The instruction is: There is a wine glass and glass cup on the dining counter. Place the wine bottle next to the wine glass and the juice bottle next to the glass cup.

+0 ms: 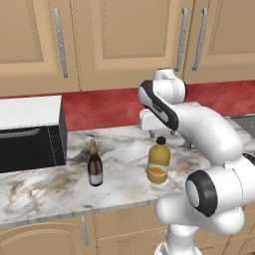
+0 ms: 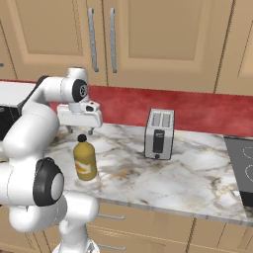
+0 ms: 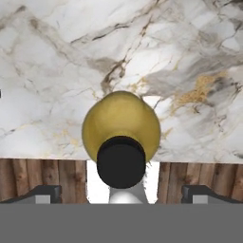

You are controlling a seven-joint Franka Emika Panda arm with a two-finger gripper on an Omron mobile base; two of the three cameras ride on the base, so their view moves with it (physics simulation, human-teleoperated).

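Directly above the juice bottle [image 3: 121,128], which stands upright on the counter [image 1: 45,187] right of the wine bottle [image 1: 94,167], the claw [image 3: 121,193] hangs wide open, empty, fingers straddling its cap.

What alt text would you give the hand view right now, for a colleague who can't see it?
Looking straight down on the juice bottle, its black cap centred low in the frame between the two dark fingertips of the open claw. It stands near the edge of a marble counter, with wooden floor beyond the edge.
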